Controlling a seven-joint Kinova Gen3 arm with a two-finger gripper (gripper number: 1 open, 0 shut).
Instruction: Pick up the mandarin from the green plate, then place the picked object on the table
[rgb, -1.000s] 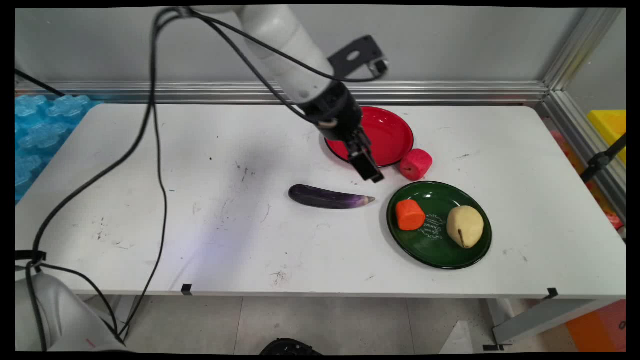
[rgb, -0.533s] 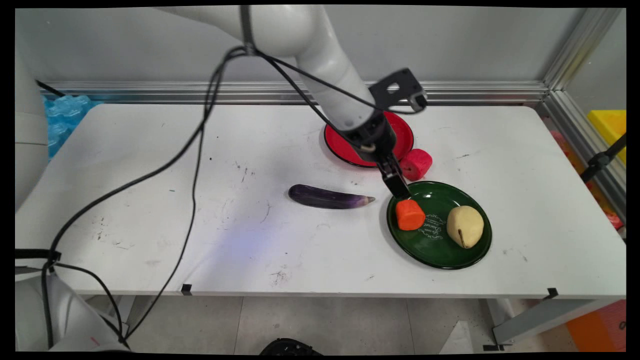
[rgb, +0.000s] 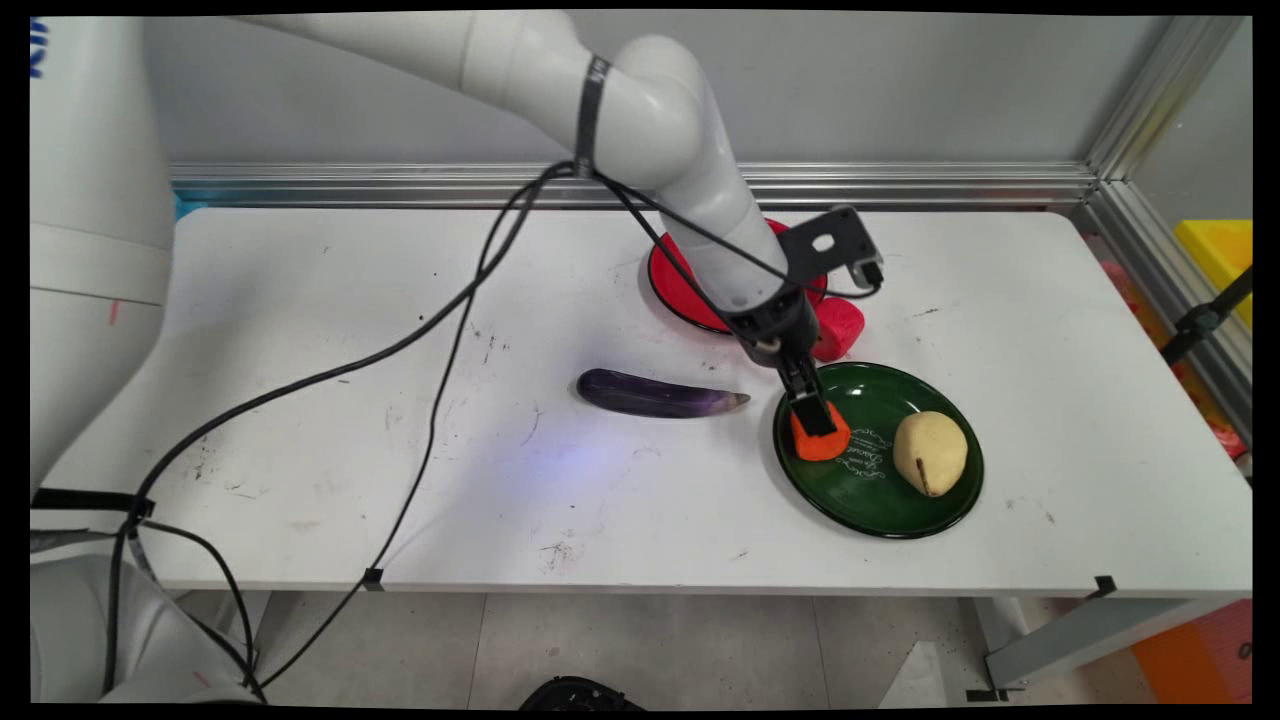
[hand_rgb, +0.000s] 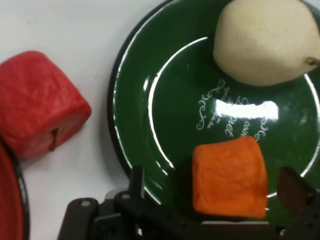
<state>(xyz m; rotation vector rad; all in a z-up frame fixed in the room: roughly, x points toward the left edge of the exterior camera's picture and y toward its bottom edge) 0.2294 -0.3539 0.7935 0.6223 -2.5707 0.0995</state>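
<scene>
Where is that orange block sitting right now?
In the main view the orange block lies on the left part of the green plate, beside the pale pear. The open gripper is right over it, a finger on either side.

We think this is a robot lab, not a home. We see a white robot arm (rgb: 640, 120) with black cables (rgb: 400, 350) over a scuffed white table (rgb: 300, 400), shiny metal rails (rgb: 950, 182) along a bare grey wall (rgb: 900, 90), and pretend food on plates (rgb: 930, 505), like the toy pear (rgb: 655, 394).
</scene>
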